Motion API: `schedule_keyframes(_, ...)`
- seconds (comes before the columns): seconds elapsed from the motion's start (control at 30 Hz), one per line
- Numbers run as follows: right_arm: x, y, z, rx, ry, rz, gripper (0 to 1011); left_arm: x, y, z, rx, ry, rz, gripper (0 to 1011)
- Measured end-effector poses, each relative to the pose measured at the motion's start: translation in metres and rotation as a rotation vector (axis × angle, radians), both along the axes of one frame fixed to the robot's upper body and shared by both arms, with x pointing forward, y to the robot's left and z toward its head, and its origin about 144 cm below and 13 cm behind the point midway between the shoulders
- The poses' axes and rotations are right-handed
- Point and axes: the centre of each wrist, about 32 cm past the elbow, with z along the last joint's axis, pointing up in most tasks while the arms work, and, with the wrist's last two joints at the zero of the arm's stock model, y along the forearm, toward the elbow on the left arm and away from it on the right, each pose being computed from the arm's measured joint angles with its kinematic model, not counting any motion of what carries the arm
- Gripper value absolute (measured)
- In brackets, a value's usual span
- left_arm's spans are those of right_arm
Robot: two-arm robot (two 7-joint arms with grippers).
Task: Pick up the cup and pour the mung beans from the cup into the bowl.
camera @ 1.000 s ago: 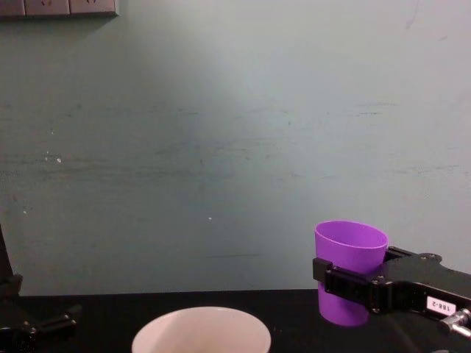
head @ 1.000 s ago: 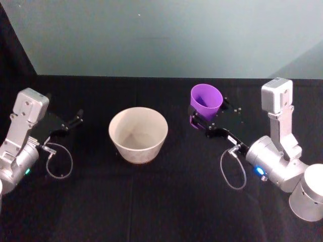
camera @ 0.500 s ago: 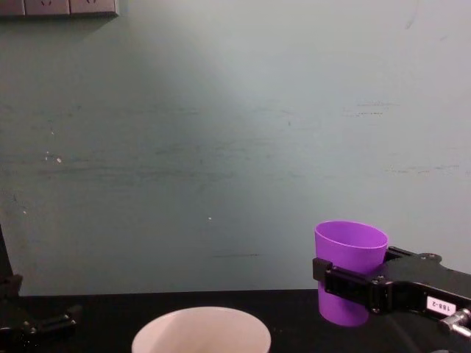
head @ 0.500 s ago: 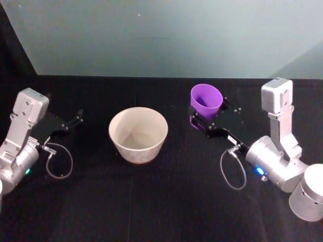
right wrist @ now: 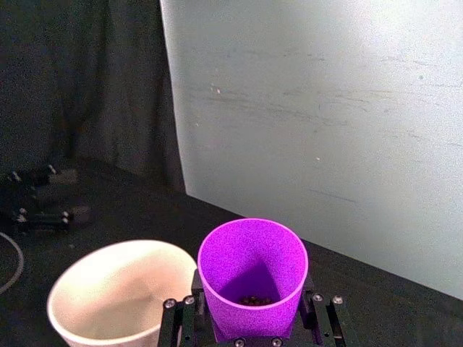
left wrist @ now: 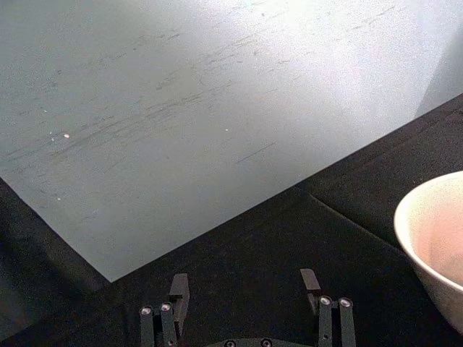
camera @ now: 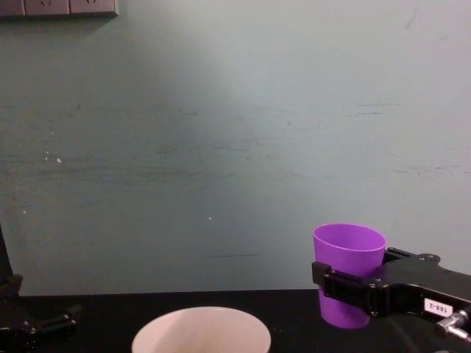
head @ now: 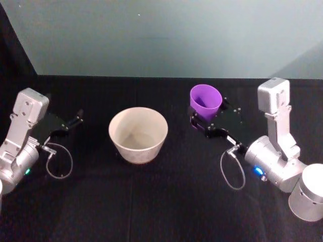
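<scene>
The purple cup (head: 206, 100) stands upright to the right of the bowl, held off to that side, with my right gripper (head: 207, 121) shut on its lower body. In the right wrist view the cup (right wrist: 252, 278) has a few dark mung beans (right wrist: 252, 299) at its bottom. The chest view has the cup (camera: 349, 272) clamped between the black fingers (camera: 346, 286). The pale cream bowl (head: 138, 134) sits mid-table and looks empty inside; its rim (camera: 200, 327) is at the lower edge of the chest view. My left gripper (head: 75, 118) rests open at the far left, apart from the bowl (left wrist: 434, 246).
A black cloth (head: 151, 201) covers the table, and a pale green wall (head: 161, 35) rises behind it. Loose grey cables (head: 59, 161) loop beside each arm. Open cloth lies in front of the bowl.
The cup and right gripper have shifted very slightly left and down. The left arm has stayed put.
</scene>
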Motion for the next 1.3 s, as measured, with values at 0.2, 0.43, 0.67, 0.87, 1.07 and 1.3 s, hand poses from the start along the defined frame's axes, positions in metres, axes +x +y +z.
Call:
schedule_keyframes(0.2, -0.001, 0.005, 0.007, -0.062, -0.019, -0.031, 724, 0.0, 0.0, 0.0, 0.0, 0.0, 0.0, 1000)
schedule_keyframes(0.43, -0.002, 0.019, 0.021, -0.173, -0.069, -0.037, 724, 0.0, 0.0, 0.0, 0.0, 0.0, 0.0, 1000)
schedule_keyframes(0.67, 0.003, 0.037, 0.037, -0.337, -0.116, -0.042, 724, 0.0, 0.0, 0.0, 0.0, 0.0, 0.0, 1000)
schedule_keyframes(0.87, 0.01, 0.05, 0.047, -0.439, -0.156, -0.042, 724, 0.0, 0.0, 0.0, 0.0, 0.0, 0.0, 1000)
schedule_keyframes(1.07, 0.02, 0.066, 0.057, -0.559, -0.196, -0.016, 724, 0.0, 0.0, 0.0, 0.0, 0.0, 0.0, 1000)
schedule_keyframes(1.3, 0.021, 0.086, 0.063, -0.707, -0.259, 0.002, 724, 0.0, 0.0, 0.0, 0.0, 0.0, 0.0, 1000)
